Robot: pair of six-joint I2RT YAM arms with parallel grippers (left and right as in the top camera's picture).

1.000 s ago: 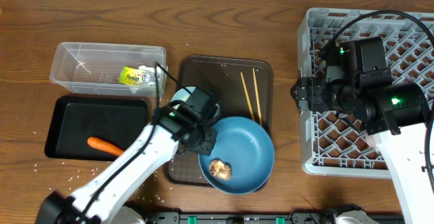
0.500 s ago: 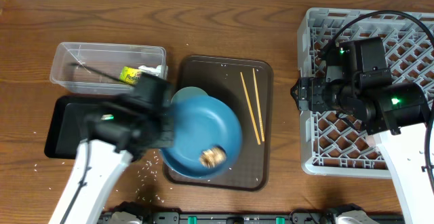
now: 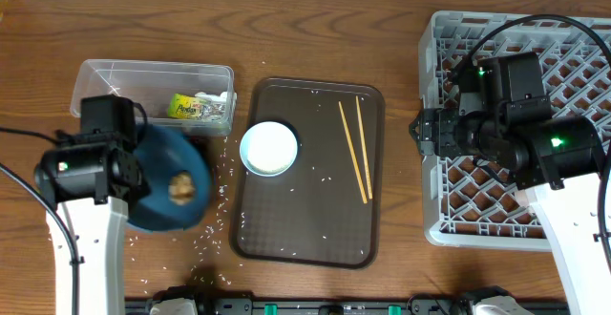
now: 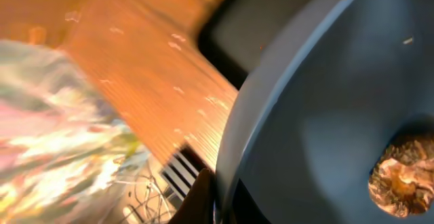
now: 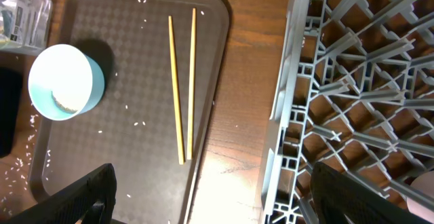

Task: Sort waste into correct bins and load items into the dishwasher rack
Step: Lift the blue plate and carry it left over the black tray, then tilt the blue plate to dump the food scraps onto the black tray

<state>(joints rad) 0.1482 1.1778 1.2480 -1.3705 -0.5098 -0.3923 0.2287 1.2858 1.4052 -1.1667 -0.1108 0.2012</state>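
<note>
My left gripper (image 4: 214, 198) is shut on the rim of the large blue dish (image 3: 158, 205) and holds it tilted over the black tray (image 4: 261, 17), left of the brown tray. The brown food scrap (image 3: 179, 186) lies in the dish and also shows in the left wrist view (image 4: 401, 176). The carrot is hidden. The wrapper (image 3: 196, 108) lies in the clear tub (image 3: 115, 76). The light-blue cup (image 3: 269, 148) and two chopsticks (image 3: 355, 148) are on the brown tray. My right gripper (image 5: 217, 203) is open and empty, between the tray and the grey rack (image 3: 573, 67).
The brown serving tray (image 3: 305, 229) sits mid-table with rice-like crumbs scattered on it and on the wood to its left. A pinkish object (image 5: 424, 183) shows inside the rack at the frame's corner. The light-blue cup is in view.
My left arm swung the blue dish with the scrap from the brown tray leftward to over the black tray, uncovering the light-blue cup. The right arm has not moved.
</note>
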